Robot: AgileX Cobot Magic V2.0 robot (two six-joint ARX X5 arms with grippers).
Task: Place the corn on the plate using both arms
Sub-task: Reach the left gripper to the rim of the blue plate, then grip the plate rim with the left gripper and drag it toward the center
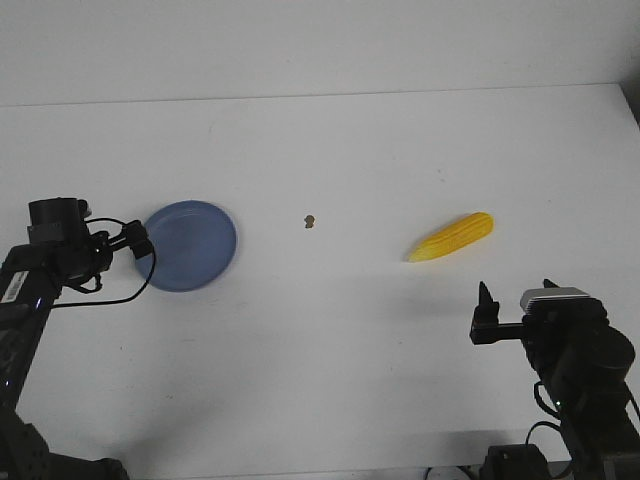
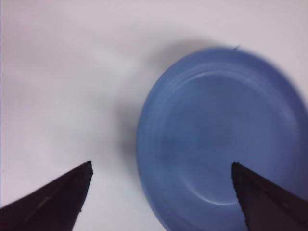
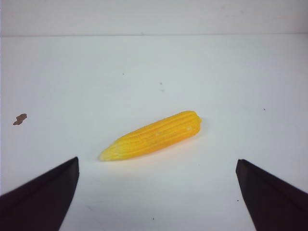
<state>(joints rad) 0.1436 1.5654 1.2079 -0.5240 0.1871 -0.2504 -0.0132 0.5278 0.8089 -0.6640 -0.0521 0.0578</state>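
The yellow corn lies flat on the white table at the right, its pointed end toward the left; it also shows in the right wrist view. My right gripper is open and empty, short of the corn on its near side, with the jaws wide apart. The blue plate sits empty on the left. My left gripper is open and empty at the plate's left rim. In the left wrist view the plate fills the space ahead of that gripper.
A tiny brown speck lies on the table between plate and corn; it also shows in the right wrist view. The table's far edge meets a white wall. A black cable loops by the left arm.
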